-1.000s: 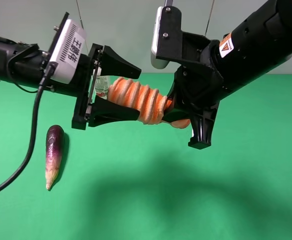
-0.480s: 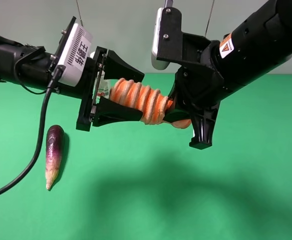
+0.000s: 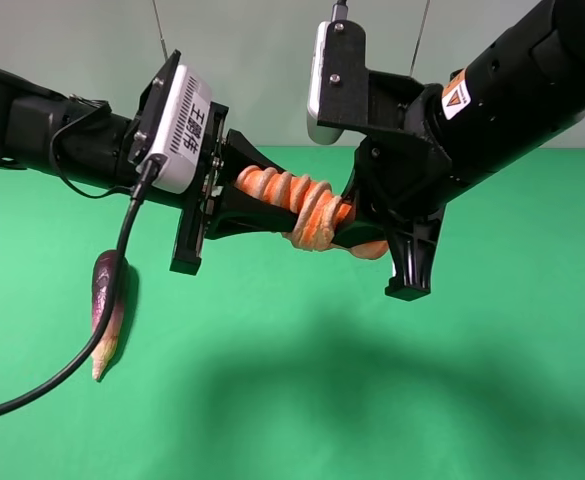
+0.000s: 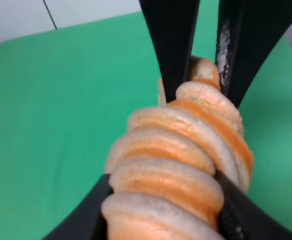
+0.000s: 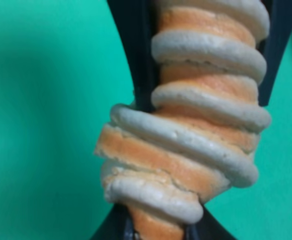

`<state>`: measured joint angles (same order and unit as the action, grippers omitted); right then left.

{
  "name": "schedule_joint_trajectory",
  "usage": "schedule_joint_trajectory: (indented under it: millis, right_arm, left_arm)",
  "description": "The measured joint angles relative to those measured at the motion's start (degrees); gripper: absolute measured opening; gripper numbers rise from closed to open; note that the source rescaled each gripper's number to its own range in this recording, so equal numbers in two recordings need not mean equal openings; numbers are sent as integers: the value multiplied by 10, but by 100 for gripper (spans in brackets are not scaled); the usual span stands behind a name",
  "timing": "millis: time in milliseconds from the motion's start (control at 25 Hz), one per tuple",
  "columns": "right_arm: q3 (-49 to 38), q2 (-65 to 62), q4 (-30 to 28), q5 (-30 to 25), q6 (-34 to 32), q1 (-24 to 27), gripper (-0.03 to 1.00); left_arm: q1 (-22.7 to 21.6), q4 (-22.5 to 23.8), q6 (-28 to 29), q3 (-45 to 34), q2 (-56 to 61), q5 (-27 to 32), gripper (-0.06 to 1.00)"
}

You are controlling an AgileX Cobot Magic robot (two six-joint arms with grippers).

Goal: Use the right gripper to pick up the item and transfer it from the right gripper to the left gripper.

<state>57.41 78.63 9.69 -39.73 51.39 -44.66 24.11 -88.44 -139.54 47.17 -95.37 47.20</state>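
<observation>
The item (image 3: 297,205), an orange-and-cream spiral roll, hangs in the air above the green table (image 3: 302,400), held between both arms. My right gripper (image 3: 367,235) reaches down from the upper right and is shut on the roll's right end. My left gripper (image 3: 294,200) comes in from the left, and its two black fingers press on the roll's left half. In the left wrist view the roll (image 4: 180,165) fills the space between my fingers (image 4: 86,215), with the right gripper's fingers (image 4: 170,45) beyond. The right wrist view shows the roll (image 5: 195,125) squeezed.
A purple eggplant (image 3: 105,305) lies on the table at the left, below the left arm. A black cable (image 3: 72,360) trails from the left arm down to the table's front left. The arms cast a shadow on the cloth.
The left gripper has moved right along the roll, and its fingers have closed from wide apart onto it. The right gripper has stayed shut on the roll's right end.
</observation>
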Motion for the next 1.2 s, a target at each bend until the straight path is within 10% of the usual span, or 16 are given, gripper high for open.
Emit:
schedule_joint_trajectory:
  millis: [440, 760, 1200]
  right_arm:
    - [0, 0, 1, 5, -2, 0, 2]
    - [-2, 0, 12, 22, -3, 0, 89]
    - [-2, -1, 13, 29, -39, -1, 100]
  left_arm:
    - [2, -3, -2, 0, 0, -10, 11]
    - [2, -11, -2, 0, -1, -27, 9]
    - [2, -12, -2, 0, -1, -30, 6]
